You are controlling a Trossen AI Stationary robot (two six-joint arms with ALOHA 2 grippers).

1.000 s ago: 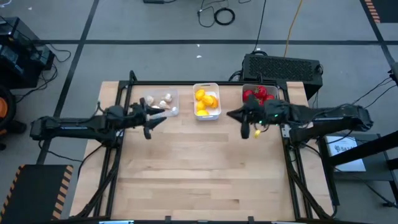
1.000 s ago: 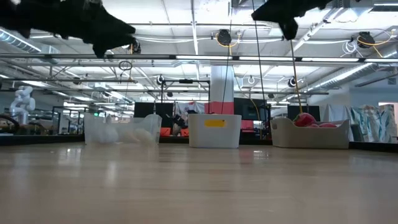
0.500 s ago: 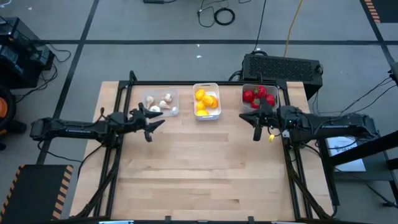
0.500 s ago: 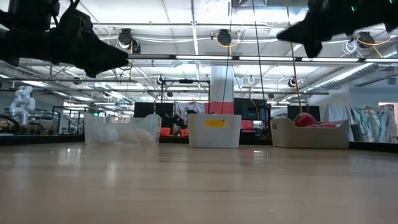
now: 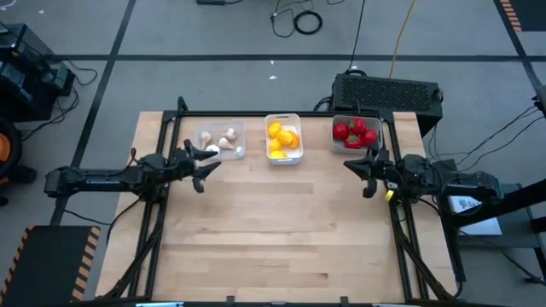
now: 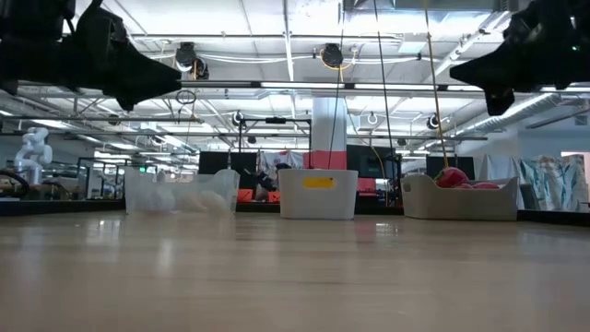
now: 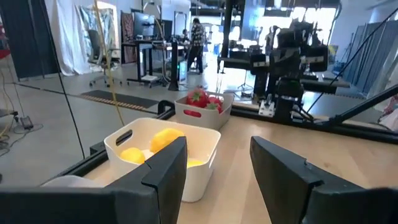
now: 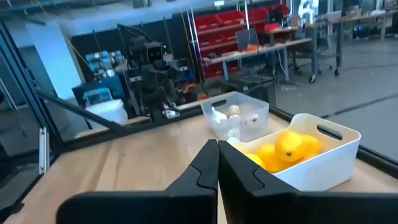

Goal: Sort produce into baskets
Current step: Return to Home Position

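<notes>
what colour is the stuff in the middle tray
Yellow: lemons in the white tray, clearest in the high view.

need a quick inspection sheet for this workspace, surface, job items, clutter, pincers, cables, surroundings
surface: wooden table, bare wood in front of the trays
job's things: clear tray holds garlic bulbs; white tray holds lemons; grey-white tray holds strawberries; all in a row at the far edge
clutter: nothing seen
pincers: left pincer open, raised near the clear tray; right pincer shut, raised near the grey-white tray
cables: black cable coil and yellow cable on the floor beyond the table
surroundings: black box behind the table
</notes>
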